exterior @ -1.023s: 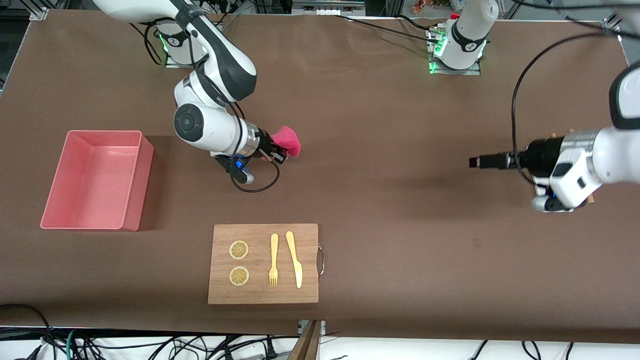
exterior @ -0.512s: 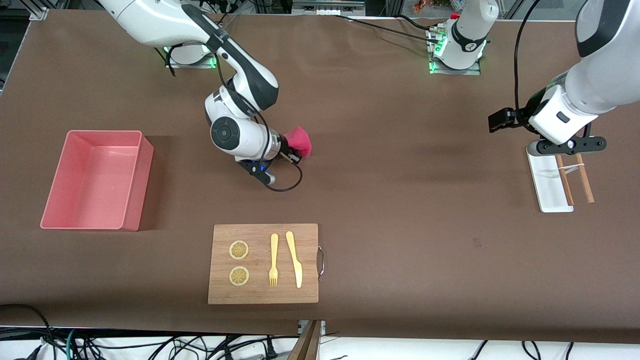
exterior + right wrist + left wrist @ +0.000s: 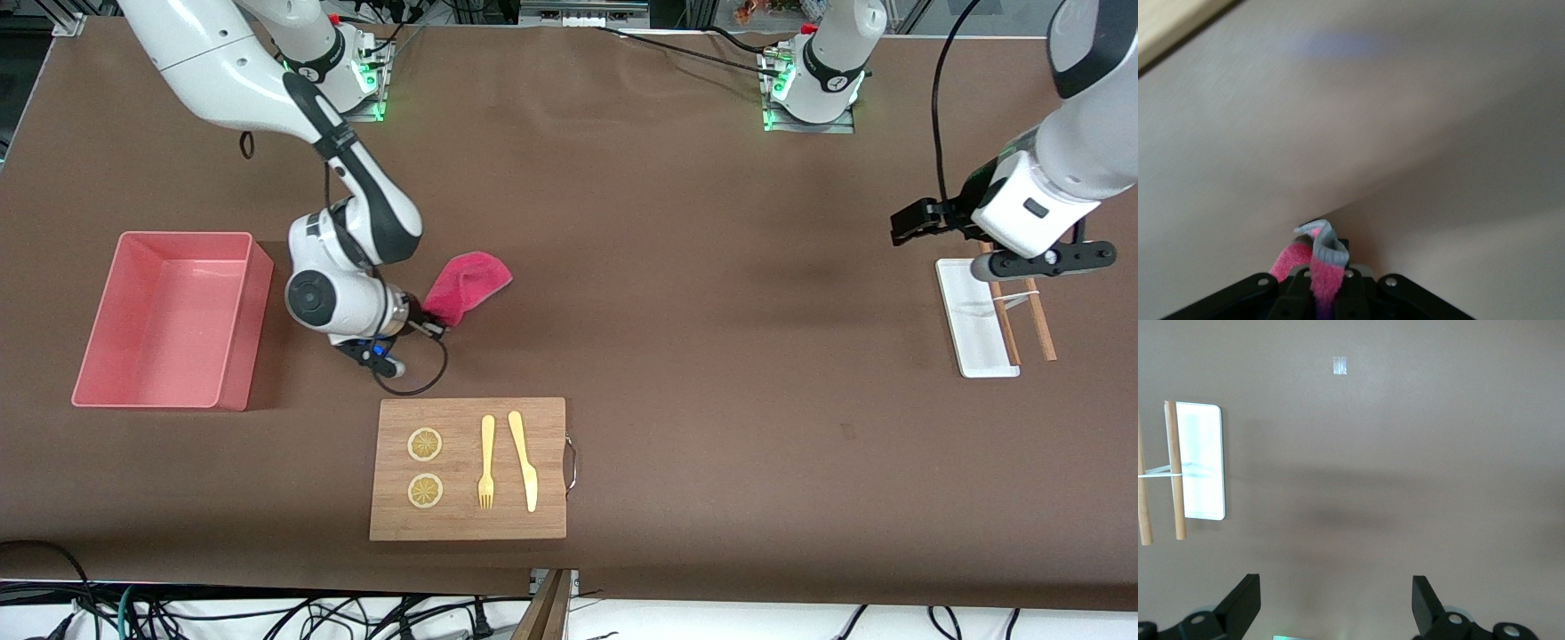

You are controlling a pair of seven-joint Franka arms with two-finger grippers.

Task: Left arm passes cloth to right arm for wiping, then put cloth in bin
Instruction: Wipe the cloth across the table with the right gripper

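**Right arm holds the towel**

The right gripper (image 3: 433, 329) pinches one corner of the small magenta-pink terry cloth (image 3: 464, 286) (grey-edged), low over the brown table near the light pink rectangular plastic bin (image 3: 173, 318) and wooden board (image 3: 468, 468). The left gripper (image 3: 909, 223) waits, fingers spread wide and empty, near the flat white tray (image 3: 969, 322).

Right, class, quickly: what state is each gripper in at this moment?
Left gripper: open, holding nothing, up over the table beside the white tray.
Right gripper: shut on the cloth, low over the table.

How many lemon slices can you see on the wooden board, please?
2. Both lie on the wooden board at its end toward the right arm: one lemon slice farther from the front camera, the other lemon slice nearer. None appears hidden.
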